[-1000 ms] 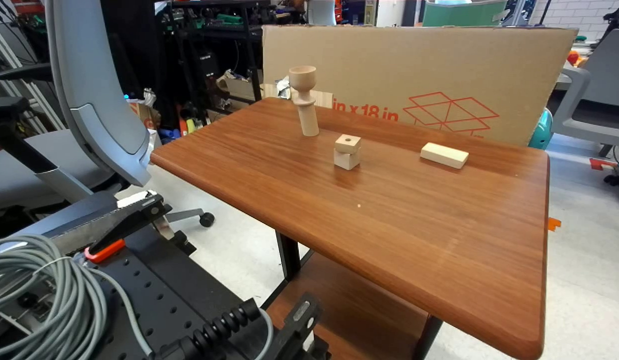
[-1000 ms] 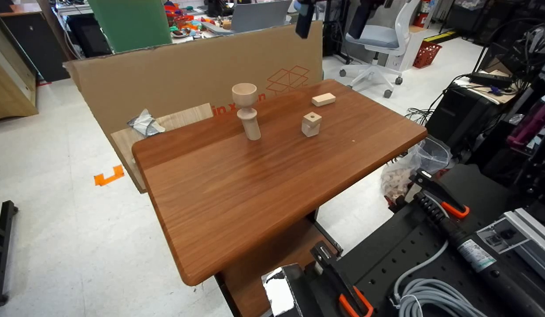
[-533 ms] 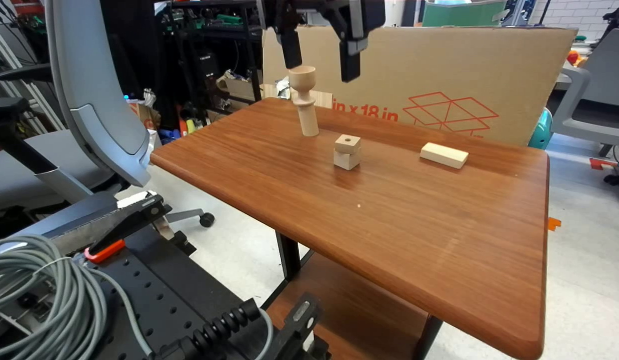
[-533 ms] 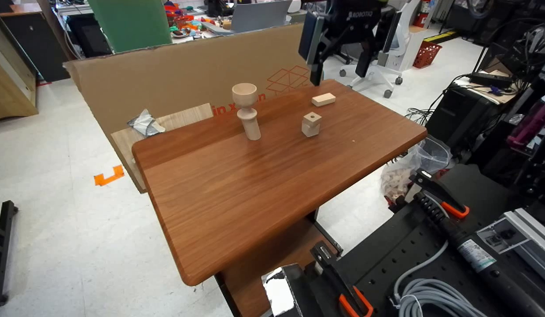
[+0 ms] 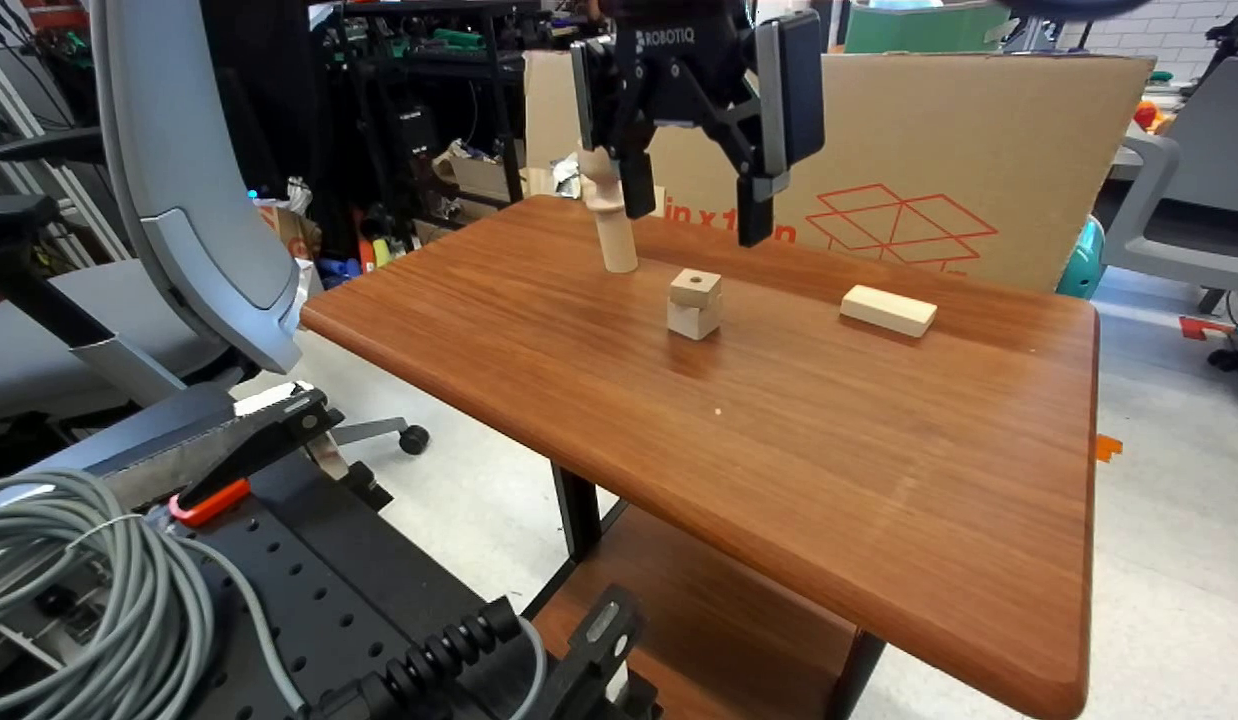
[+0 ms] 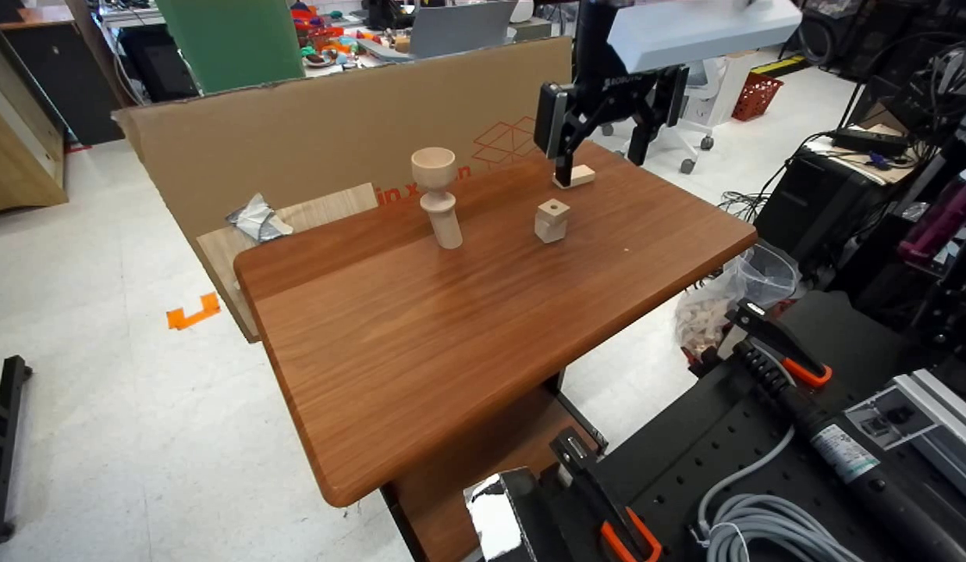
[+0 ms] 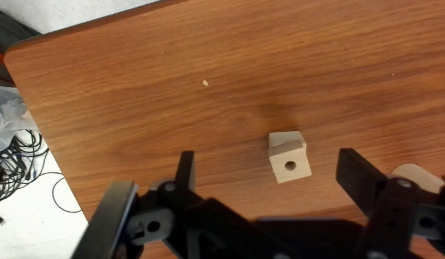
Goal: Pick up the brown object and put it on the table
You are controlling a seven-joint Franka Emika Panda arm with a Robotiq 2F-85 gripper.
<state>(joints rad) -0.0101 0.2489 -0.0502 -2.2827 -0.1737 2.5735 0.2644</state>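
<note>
The brown object [image 5: 696,289], a small flat square wooden piece with a dark hole in its centre, rests on top of a thicker plain wooden block [image 5: 693,322]. It also shows in an exterior view [image 6: 554,210] and in the wrist view [image 7: 293,173]. The block stands on the glossy reddish-brown table [image 5: 829,480]. My gripper [image 5: 697,228] is open and empty, fingers pointing down, above the stack and apart from it. In the wrist view the brown object appears between the spread fingertips [image 7: 265,158], closer to the right one.
A pale wooden bar [image 5: 889,311] lies on the table; a finger partly covers it in an exterior view [image 6: 584,176]. A tall wooden goblet-shaped piece [image 6: 438,201] stands near the stack. A cardboard panel [image 5: 879,130] stands along the table's far edge.
My gripper has come down from the top of the exterior views to above the stack, staying open. The brown object, the block, the bar and the goblet-shaped piece have not moved.
</note>
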